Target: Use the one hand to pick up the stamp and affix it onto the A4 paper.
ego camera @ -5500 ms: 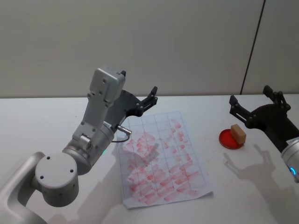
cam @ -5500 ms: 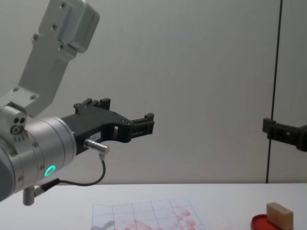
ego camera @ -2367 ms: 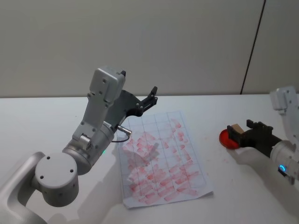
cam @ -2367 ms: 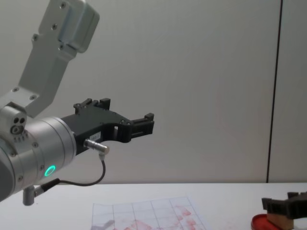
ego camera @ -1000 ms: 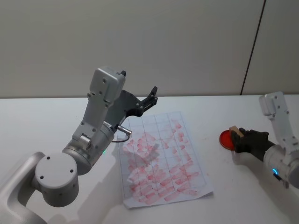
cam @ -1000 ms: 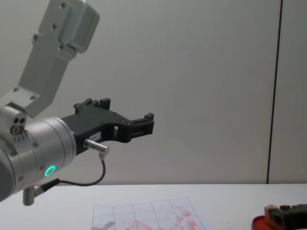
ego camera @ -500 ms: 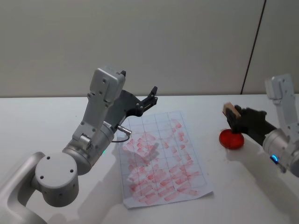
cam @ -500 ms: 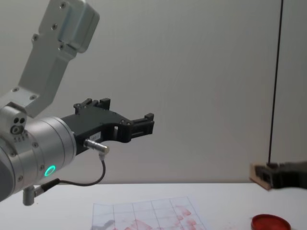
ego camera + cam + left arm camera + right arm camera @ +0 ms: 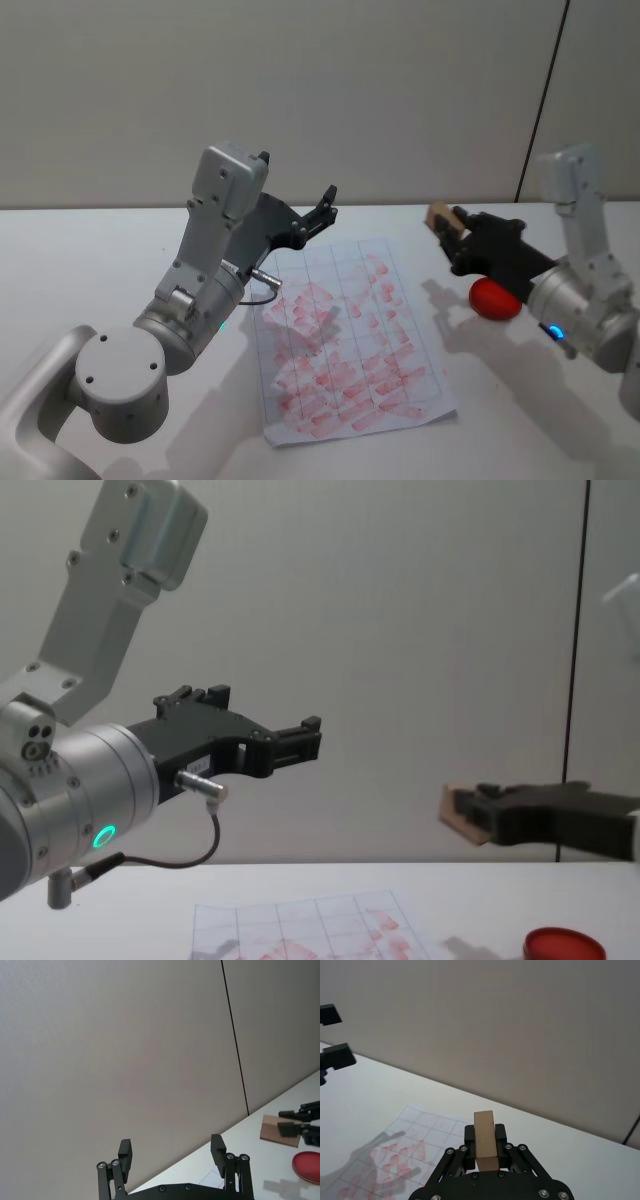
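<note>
My right gripper (image 9: 447, 232) is shut on the stamp (image 9: 437, 217), a small light-tan wooden block. It hangs in the air just past the right edge of the A4 paper (image 9: 345, 340), left of and above the red ink pad. In the right wrist view the stamp (image 9: 485, 1140) stands between the black fingers, with the gridded, pink-smudged paper (image 9: 415, 1150) below and ahead. The chest view shows the stamp (image 9: 455, 815) well above the table. My left gripper (image 9: 328, 200) hovers open and idle over the paper's far left corner.
The round red ink pad (image 9: 495, 298) lies on the white table to the right of the paper, partly behind my right arm. The left arm's bulky silver body (image 9: 200, 300) overhangs the paper's left side. A wall stands behind the table.
My right gripper closed on the stamp on the ink pad, lifted it and carried it left toward the paper. The left arm has not moved.
</note>
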### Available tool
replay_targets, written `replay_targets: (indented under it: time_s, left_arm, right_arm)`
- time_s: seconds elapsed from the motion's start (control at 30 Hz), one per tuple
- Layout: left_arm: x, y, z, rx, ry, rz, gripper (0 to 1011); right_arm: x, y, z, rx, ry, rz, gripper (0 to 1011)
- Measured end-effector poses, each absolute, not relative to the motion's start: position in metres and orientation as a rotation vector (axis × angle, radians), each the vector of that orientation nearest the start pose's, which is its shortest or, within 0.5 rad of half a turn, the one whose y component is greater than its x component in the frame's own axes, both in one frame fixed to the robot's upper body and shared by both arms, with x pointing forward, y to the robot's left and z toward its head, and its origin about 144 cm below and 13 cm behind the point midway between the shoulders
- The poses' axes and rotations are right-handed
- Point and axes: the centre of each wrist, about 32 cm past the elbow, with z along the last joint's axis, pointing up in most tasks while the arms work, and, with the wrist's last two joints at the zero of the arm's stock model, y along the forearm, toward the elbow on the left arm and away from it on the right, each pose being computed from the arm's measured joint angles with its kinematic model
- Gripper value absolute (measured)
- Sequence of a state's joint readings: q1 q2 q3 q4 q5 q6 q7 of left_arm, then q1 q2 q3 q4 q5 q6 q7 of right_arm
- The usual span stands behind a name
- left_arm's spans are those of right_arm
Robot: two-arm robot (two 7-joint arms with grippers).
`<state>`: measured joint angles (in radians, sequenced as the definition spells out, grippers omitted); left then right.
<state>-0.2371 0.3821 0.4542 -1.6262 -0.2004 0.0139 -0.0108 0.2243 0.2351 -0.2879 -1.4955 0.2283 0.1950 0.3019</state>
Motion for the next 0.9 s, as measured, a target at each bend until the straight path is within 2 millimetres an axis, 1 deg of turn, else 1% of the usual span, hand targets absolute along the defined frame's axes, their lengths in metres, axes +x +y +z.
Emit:
replay_targets:
  time_s: [0.17, 0.4, 0.5, 0.9]
  left_arm:
    - [0.492, 0.198, 1.204, 0.061, -0.268, 1.124, 1001]
    - [0.492, 0.198, 1.204, 0.061, -0.268, 1.124, 1001]
    - [0.492, 0.198, 1.204, 0.061, -0.268, 1.124, 1001]
    - [0.492, 0.198, 1.204, 0.061, -0.268, 1.124, 1001]
  right_arm:
    - [0.514, -0.199, 1.174, -0.145, 0.063, -0.967, 225]
    - [0.517, -0.186, 1.163, -0.185, 0.084, -0.936, 225]
    - [0.519, -0.179, 1.155, -0.211, 0.101, -0.922, 225]
    - [0.525, -0.165, 1.135, -0.254, 0.131, -0.884, 225]
